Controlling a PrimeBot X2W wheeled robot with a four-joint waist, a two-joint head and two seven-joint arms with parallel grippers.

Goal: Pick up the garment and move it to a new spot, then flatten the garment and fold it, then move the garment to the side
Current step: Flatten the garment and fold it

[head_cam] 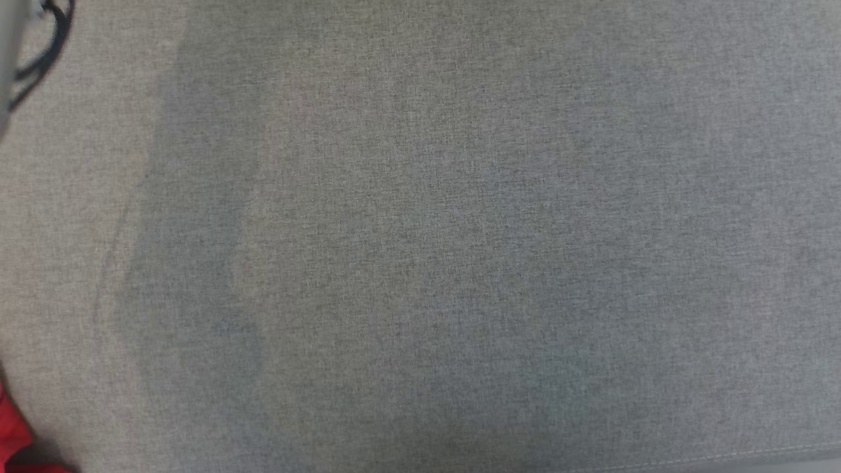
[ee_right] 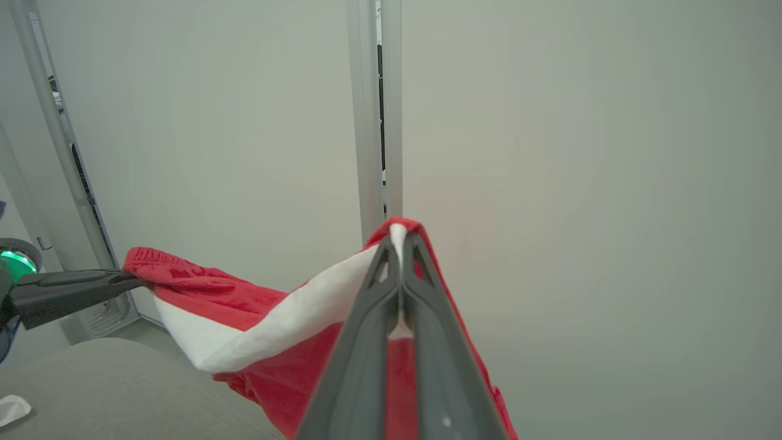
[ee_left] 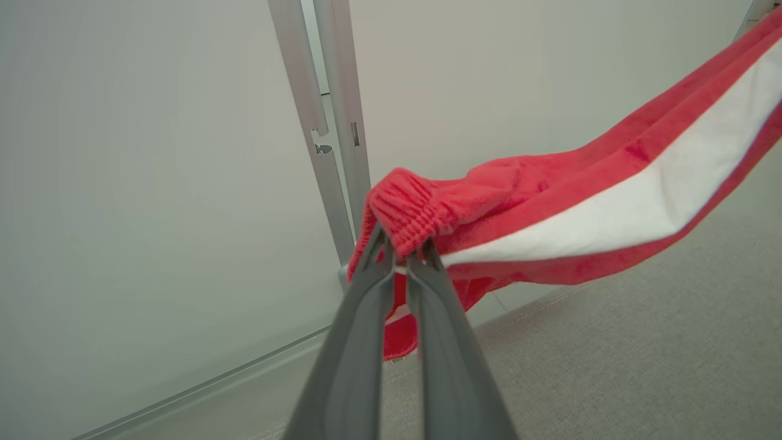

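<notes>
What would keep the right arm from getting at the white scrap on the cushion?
Likely not yet: the right end effector is shut on the garment, and the scrap lies past the left end effector.

Left jaws: closed. The two dark fingers (ee_left: 360, 348) run nearly parallel with a thin gap between them, tips pinched on the gathered waistband of the garment (ee_left: 550, 208).

Right jaws: fully closed. The fingers (ee_right: 357, 360) are together toward the far ends, with a gap nearer the base, tips clamped on a fold of the same garment at its white stripe.

In the right wrist view the left arm's fingers (ee_right: 73, 292) reach in level from the left edge, with a green light (ee_right: 15, 261) glowing at that wrist. The two grips stand apart, the cloth spanning between them.
</notes>
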